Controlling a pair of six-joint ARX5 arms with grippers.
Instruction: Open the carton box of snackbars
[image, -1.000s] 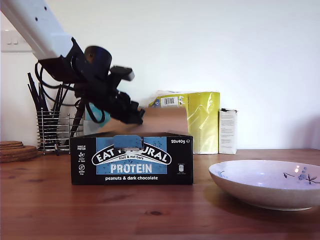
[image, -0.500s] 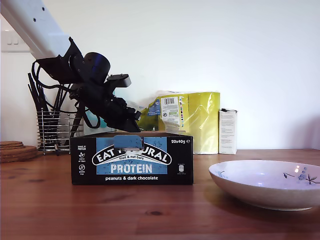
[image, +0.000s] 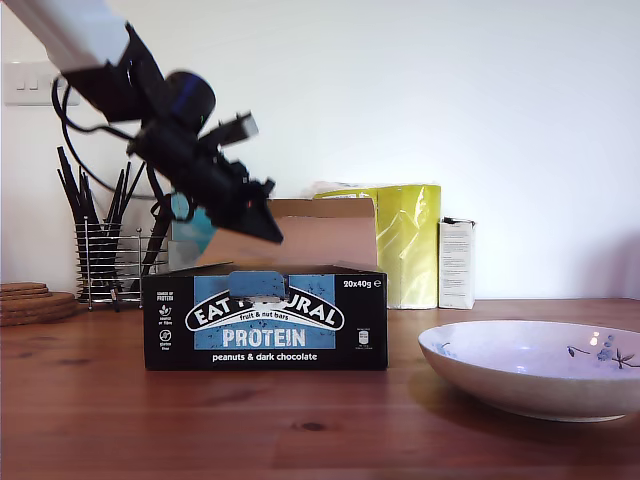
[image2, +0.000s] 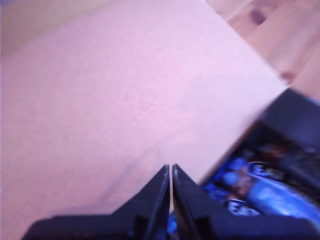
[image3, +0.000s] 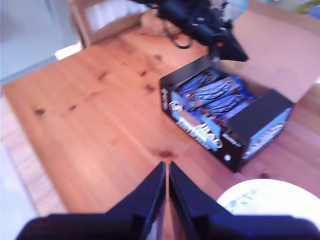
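Exterior view, wooden desk (image: 300, 430) before a white wall, box (image: 264, 320) with brown lid raised, blue bars inside, first gripper (image: 262, 228) fingers clenched above it, second gripper (image3: 165, 180) fingers clenched.

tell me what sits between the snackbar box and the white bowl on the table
Nothing: in the exterior view only bare wooden table lies between the carton box and the bowl. The second wrist view agrees.

place: home kitchen | evidence: wooden tabletop (image: 120, 420), ceramic bowl (image: 530, 368), wire utensil caddy (image: 105, 262), cork coasters (image: 30, 300), wall light switch (image: 30, 82)
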